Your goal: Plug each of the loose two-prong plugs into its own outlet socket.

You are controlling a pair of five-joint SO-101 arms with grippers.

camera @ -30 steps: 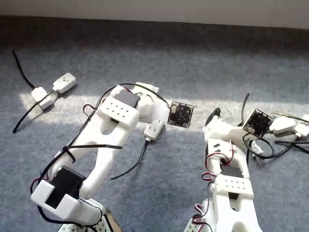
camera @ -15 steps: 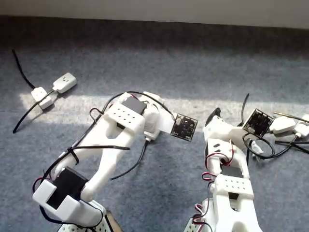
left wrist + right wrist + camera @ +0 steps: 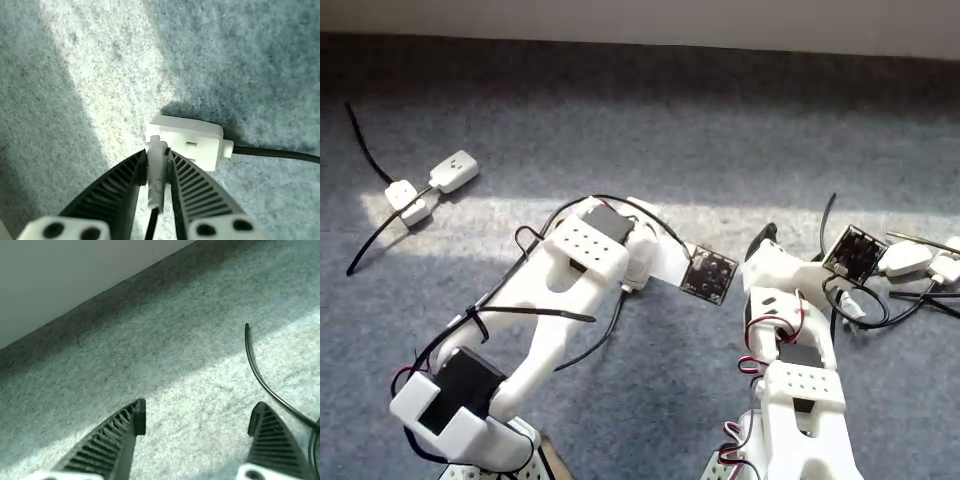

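Black ribbed fingers point(image 3: 120, 185) of the left gripper point(image 3: 156, 156) are clamped tight on a small white plug point(image 3: 157, 175), pretty much dead centre between them. The plug's front end is right up against the side of a white outlet socket point(image 3: 192, 145) lying flat on the grey carpet point(image 3: 75, 75). Can't honestly tell if the prongs are in or just touching. A black cord point(image 3: 280, 154) runs out of the socket's far end.

Over on the right gripper point(image 3: 200, 417), the fingers are spread wide apart with just carpet between them, and a thin black cable point(image 3: 257, 372) curves past close by.

From the high view, the left arm point(image 3: 550, 300) is stretched across the middle of the carpet, and the right arm point(image 3: 790, 330) sits beside it. Far left, well apart from both, lie two more white plug pieces point(image 3: 453, 171) just beside each other. A tangle of white pieces and cables point(image 3: 910, 260) sits at the right edge, near the right arm.
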